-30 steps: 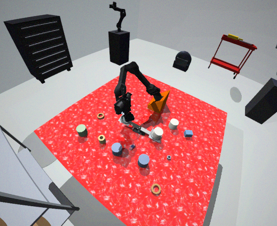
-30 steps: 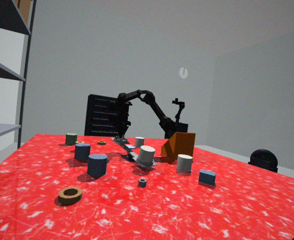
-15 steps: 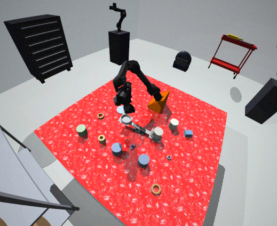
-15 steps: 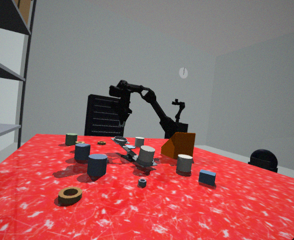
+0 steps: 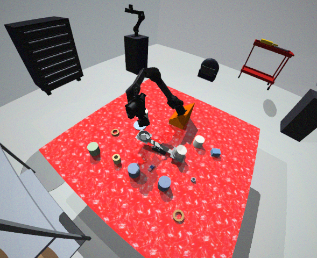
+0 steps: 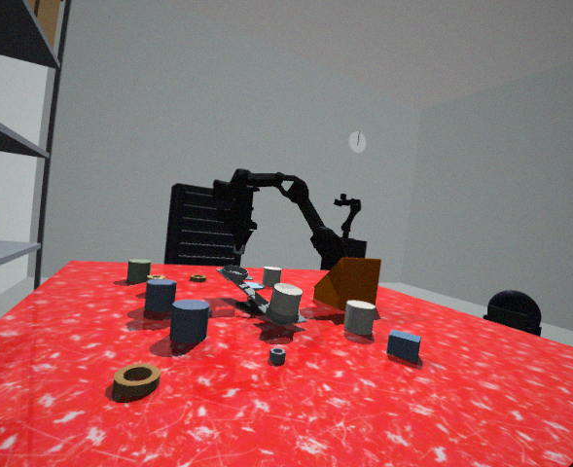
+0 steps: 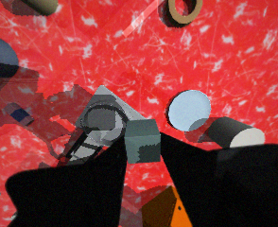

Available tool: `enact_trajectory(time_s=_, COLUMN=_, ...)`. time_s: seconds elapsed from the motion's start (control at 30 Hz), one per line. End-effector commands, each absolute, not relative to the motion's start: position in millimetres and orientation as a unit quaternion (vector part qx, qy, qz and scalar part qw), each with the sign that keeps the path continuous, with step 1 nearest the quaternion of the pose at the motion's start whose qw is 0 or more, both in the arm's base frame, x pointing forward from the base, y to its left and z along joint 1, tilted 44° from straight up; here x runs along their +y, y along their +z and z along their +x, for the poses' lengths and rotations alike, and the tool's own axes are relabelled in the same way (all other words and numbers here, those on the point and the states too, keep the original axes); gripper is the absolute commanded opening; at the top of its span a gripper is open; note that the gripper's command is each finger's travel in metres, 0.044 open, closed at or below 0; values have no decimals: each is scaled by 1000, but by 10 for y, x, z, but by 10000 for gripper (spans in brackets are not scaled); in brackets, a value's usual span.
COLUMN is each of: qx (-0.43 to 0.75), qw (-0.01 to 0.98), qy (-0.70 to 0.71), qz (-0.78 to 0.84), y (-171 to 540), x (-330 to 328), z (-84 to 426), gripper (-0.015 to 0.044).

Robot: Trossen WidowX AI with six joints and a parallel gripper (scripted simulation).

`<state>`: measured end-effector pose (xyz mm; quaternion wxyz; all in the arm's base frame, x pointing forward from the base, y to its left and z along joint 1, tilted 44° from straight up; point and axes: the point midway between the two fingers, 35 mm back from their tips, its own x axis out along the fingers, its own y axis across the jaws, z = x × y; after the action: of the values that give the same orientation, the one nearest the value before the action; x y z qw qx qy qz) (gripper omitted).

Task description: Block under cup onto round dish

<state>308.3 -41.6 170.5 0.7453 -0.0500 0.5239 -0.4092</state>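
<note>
My gripper [image 5: 143,123] [image 6: 238,248] [image 7: 142,137] is shut on the grey-green block [image 6: 238,250] [image 7: 143,142], in the air near the balance's raised end. The block is not visible in the top view. The balance [image 5: 167,152] [image 6: 256,297] [image 7: 101,94] is tilted; its raised end has an empty round ring. A white cup [image 5: 180,151] [image 6: 286,300] stands on its lowered end. The pale blue round dish [image 5: 136,126] [image 6: 255,285] [image 7: 189,111] lies behind the raised end, with no cup on it. Another white cup [image 6: 271,275] [image 7: 248,137] stands upright beside the dish, mostly hidden by the arm in the top view.
A white cylinder [image 5: 198,141] [image 6: 359,316] and a blue block [image 5: 216,152] [image 6: 403,344] stand right of the balance. Blue cylinders [image 5: 133,170] [image 5: 164,183] stand in front. A green cylinder [image 5: 93,148] and a tan ring [image 5: 112,133] [image 7: 172,16] are left. An orange wedge [image 5: 177,121] [image 6: 352,283] is by the arm's base.
</note>
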Motion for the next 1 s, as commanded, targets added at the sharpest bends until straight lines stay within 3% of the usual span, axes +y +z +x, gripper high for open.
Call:
enact_trajectory(time_s=0.0, qx=526, qw=746, qy=-406, qz=-48, y=1718, x=-589, z=3006, gripper=0)
enact_trajectory(time_s=0.97, qx=512, qw=748, qy=-418, qz=-66, y=1708, x=-1624, z=2306, gripper=0)
